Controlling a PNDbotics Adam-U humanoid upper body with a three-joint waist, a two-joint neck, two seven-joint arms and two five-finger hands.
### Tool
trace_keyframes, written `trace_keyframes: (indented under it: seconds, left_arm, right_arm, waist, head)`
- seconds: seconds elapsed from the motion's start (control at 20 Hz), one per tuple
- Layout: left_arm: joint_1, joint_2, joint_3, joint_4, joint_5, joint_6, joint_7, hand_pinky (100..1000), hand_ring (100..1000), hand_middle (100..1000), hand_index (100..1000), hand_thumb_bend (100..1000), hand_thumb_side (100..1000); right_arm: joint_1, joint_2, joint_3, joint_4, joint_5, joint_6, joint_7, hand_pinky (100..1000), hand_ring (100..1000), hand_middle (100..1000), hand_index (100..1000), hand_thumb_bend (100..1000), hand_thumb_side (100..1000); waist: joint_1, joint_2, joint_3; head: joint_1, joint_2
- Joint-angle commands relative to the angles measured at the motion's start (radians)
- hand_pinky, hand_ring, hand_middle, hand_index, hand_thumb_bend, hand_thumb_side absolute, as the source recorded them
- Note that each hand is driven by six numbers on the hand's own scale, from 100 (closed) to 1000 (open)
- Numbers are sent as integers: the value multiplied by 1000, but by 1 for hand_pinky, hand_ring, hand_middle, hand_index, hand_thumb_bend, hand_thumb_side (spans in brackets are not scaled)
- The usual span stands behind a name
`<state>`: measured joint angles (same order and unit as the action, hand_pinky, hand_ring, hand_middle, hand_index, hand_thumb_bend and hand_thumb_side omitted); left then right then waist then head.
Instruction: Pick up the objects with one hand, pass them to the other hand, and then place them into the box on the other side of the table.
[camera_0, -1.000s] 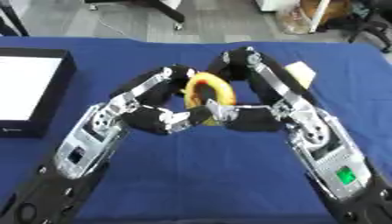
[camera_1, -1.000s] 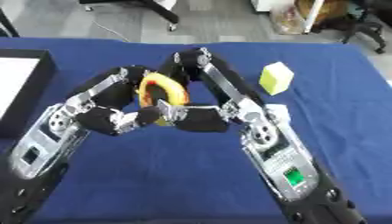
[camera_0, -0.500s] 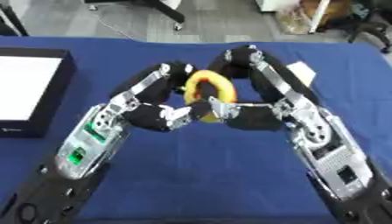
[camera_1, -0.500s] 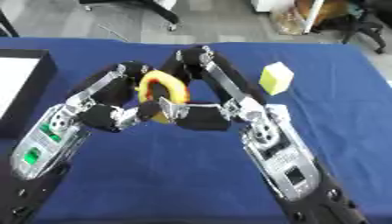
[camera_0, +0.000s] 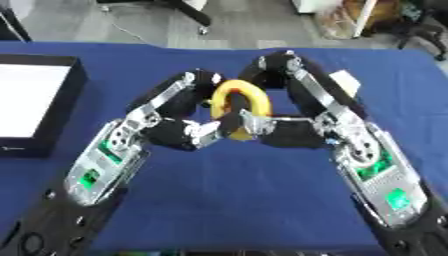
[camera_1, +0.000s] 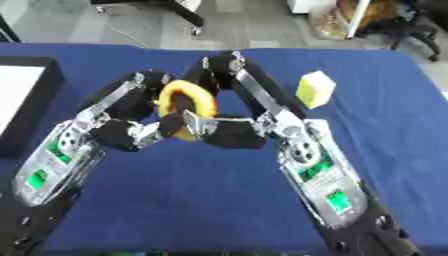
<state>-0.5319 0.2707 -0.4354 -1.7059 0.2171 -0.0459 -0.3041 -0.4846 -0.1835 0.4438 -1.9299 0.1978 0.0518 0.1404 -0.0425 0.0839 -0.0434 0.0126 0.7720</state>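
Little has shifted over the last second: the yellow ring with an orange tinge (camera_0: 241, 102), standing on edge, has stayed up over the middle of the blue cloth-covered table (camera_0: 219, 200), caught between both hands, with the two arms only drawing a touch closer round it. From where I stand the left hand (camera_0: 179, 132) has its fingers curled against the ring's lower left side, and the right hand (camera_0: 284, 132) curls in on its lower right, a thumb or finger crossing the bottom arc; both appear to be grasping it, so I judge the pass is midway, neither side having let go yet. The ring looks light and smooth, probably stiff plastic or rubber, so it may slip if pinched on the curve; hooking a finger through the hole seems the surer hold. Off to the right, well apart, a pale yellow-green block (camera_1: 315, 89) sits on the cloth. At the table's left edge lies the shallow black box with a white inside (camera_0: 77, 95), likely the ring's destination.
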Motion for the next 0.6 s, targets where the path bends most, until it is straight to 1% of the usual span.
trace_keyframes:
  seconds: [0.05, 0.1, 0.25, 0.4, 0.5, 0.6]
  left_arm:
    - [-18, 3, 13, 0, 14, -2, 9, 341, 352, 309, 448, 324, 375]
    - [-17, 4, 13, 1, 14, -2, 10, 340, 351, 307, 445, 322, 375]
    - [-16, 4, 15, 7, 14, -2, 16, 338, 350, 305, 439, 314, 375]
    - [-15, 4, 19, 15, 12, -4, 23, 337, 349, 303, 435, 309, 376]
    - [-14, 3, 22, 21, 9, -5, 28, 337, 348, 302, 432, 305, 377]
    - [-13, 3, 22, 28, 6, -6, 31, 337, 348, 302, 431, 303, 378]
  right_arm:
    - [-12, -5, -5, -32, 6, -10, 2, 431, 434, 353, 422, 100, 100]
    - [-12, -5, -5, -33, 7, -12, 2, 433, 439, 362, 432, 100, 100]
    - [-12, -7, -10, -42, 19, -24, 9, 451, 455, 396, 468, 163, 100]
    - [-11, -10, -18, -54, 45, -40, 19, 472, 474, 441, 515, 232, 187]
    - [-11, -12, -24, -63, 60, -55, 28, 493, 494, 476, 559, 288, 262]
    - [-11, -14, -30, -68, 70, -70, 36, 505, 508, 500, 595, 326, 310]
  waist:
    - [2, -15, -2]
    - [1, -16, -2]
    - [1, -16, -3]
    - [1, -16, -4]
    - [1, -16, -5]
    - [1, -16, -5]
  head:
    - [2, -2]
    - [2, -2]
    - [2, -2]
    - [4, -2]
    - [4, -2]
    - [5, -2]
